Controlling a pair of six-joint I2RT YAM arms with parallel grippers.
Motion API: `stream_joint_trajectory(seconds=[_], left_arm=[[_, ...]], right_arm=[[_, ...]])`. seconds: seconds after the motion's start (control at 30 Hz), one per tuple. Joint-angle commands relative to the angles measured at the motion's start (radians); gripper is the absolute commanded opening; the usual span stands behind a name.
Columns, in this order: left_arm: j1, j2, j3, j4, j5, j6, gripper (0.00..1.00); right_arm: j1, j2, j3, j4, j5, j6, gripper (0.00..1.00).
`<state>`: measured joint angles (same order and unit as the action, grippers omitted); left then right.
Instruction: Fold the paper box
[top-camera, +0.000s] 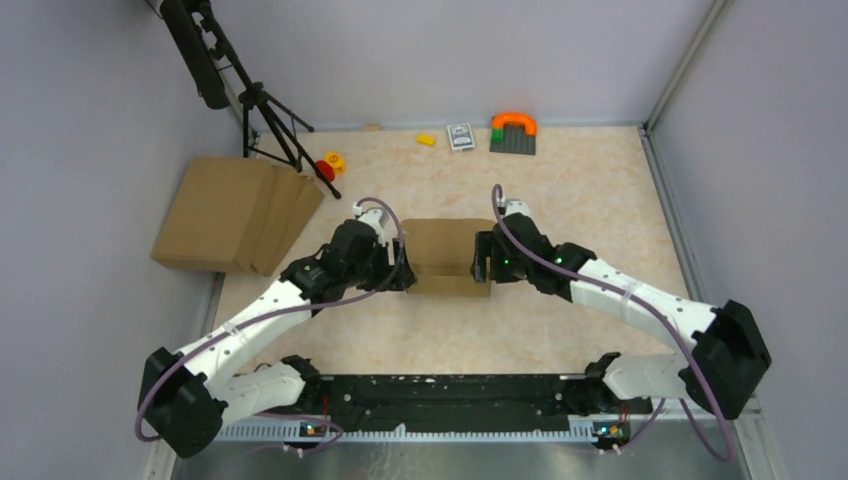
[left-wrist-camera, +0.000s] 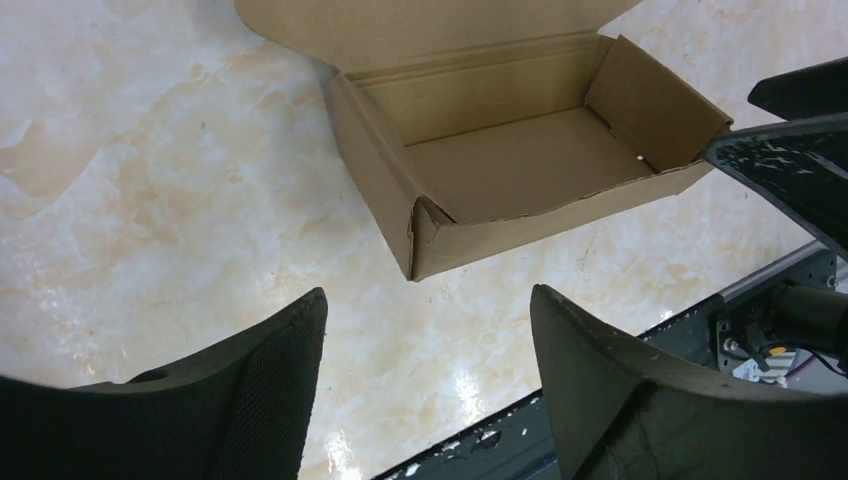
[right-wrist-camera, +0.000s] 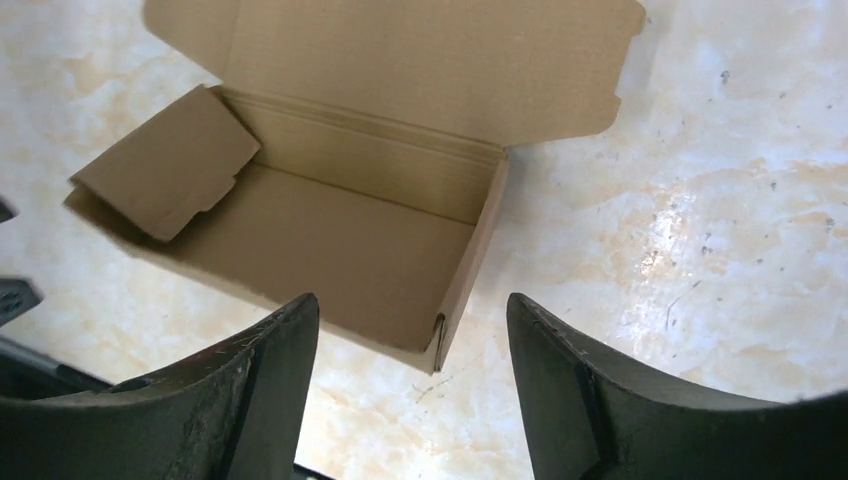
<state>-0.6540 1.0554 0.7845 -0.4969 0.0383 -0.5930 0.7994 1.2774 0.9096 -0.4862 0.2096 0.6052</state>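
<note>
The paper box (top-camera: 442, 255) is a shallow brown cardboard tray standing on the marbled table between my two arms, its lid flap lying open on the far side. In the left wrist view the paper box (left-wrist-camera: 520, 165) shows its walls raised, with its near corner just beyond my fingers. My left gripper (left-wrist-camera: 428, 300) is open, nothing between its fingers. In the right wrist view the paper box (right-wrist-camera: 330, 240) has one end flap leaning inward. My right gripper (right-wrist-camera: 412, 305) is open just short of the box's near corner, not touching it. From above, the left gripper (top-camera: 403, 272) and right gripper (top-camera: 484, 262) flank the box.
A pile of flat brown cardboard (top-camera: 235, 212) lies at the far left beside a black tripod (top-camera: 262, 105). Small toys line the back edge: an orange and green block piece (top-camera: 513, 132), a card (top-camera: 460, 135), a yellow piece (top-camera: 426, 139), a red and yellow item (top-camera: 329, 165).
</note>
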Motion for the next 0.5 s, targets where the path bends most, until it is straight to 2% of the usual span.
stream_joint_trajectory(seconds=[0.0,0.13,0.33,0.47], left_arm=[[0.03,-0.017,-0.045,0.163,0.143,0.058,0.74],[0.029,-0.042,-0.086,0.191,0.151,0.08,0.74],[0.039,-0.011,-0.088,0.221,0.129,0.077,0.63],[0.062,0.02,-0.084,0.24,0.143,0.07,0.64]], right_arm=[[-0.03,-0.142,-0.113,0.205,-0.141,-0.024,0.67],[-0.038,-0.202,-0.198,0.276,-0.157,-0.047,0.64],[-0.079,-0.18,-0.221,0.301,-0.172,-0.04,0.57],[-0.105,-0.177,-0.238,0.349,-0.195,-0.032,0.56]])
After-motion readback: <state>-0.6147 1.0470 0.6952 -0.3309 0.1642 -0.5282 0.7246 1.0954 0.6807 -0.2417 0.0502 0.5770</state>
